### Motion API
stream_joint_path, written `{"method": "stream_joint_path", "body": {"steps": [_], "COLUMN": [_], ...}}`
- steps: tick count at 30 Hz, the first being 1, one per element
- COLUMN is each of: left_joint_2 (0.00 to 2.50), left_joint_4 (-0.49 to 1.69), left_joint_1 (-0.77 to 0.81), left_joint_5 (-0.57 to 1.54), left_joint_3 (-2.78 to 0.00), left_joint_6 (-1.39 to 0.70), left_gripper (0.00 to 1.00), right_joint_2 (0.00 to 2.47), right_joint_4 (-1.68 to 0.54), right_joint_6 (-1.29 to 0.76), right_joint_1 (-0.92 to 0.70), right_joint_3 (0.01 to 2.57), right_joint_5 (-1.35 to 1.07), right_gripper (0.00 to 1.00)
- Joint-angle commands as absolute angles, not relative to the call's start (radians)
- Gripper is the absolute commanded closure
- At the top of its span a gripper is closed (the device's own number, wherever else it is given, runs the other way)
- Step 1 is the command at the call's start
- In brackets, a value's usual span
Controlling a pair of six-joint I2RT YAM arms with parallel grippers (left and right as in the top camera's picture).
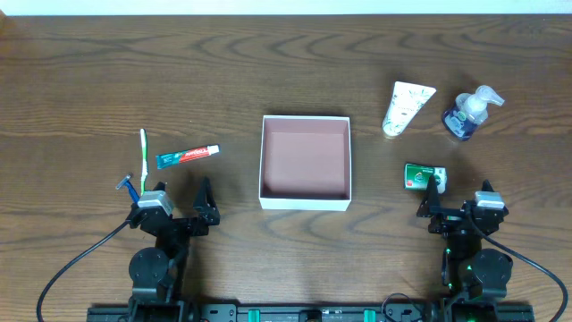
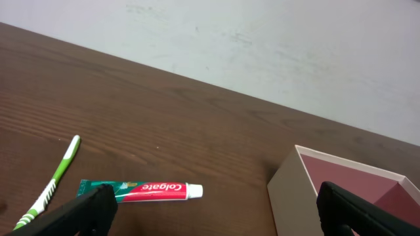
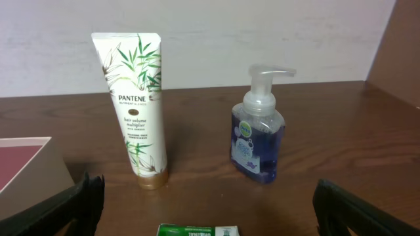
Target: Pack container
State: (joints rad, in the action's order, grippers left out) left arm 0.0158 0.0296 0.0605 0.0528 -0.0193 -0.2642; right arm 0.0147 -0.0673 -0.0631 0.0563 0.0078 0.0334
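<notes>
Your right fingers (image 3: 357,210), spread open like the left fingers (image 2: 79,213), sit just short of the green-and-white packet (image 3: 197,230), which lies crosswise to them, with the container (image 1: 304,161) to their left, mid-counter (image 1: 89,72).

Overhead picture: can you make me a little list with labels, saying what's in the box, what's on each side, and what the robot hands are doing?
container: white-walled cardboard box, mid-table, nothing inside
left of it: Colgate toothpaste tube, green toothbrush, blue razor
right of it: Pantene tube, blue soap pump bottle, green-and-white packet
left gripper: open, holding nothing
right gripper: open, holding nothing, close to the packet
packed so far: nothing
</notes>
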Motion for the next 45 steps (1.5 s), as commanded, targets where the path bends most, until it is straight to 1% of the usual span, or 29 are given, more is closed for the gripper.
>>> {"method": "stream_joint_path", "body": {"steps": [1,38,41,45], "left_joint_2": [0.019,0.019,0.019,0.019], "left_joint_4": [0.067,0.067,0.067,0.067], "left_joint_1": [0.056,0.056,0.056,0.056], "left_joint_5": [0.052,0.052,0.052,0.052], "left_joint_3": [-0.004,-0.004,-0.004,-0.004], "left_joint_6": [-0.255,-0.255,-0.255,-0.255], "left_gripper": [0.02,0.02,0.02,0.02], "right_joint_2": [0.013,0.013,0.013,0.013], "right_joint_4": [-0.072,-0.047,-0.003,0.043], "right_joint_6": [-0.051,-0.055,-0.104,-0.094], "right_joint_1": [0.064,0.064,0.064,0.064], "right_joint_3": [0.006,0.006,0.006,0.006], "right_joint_5": [0.037,0.034,-0.044,-0.159], "right_gripper": [0.01,0.01,0.01,0.01]}}
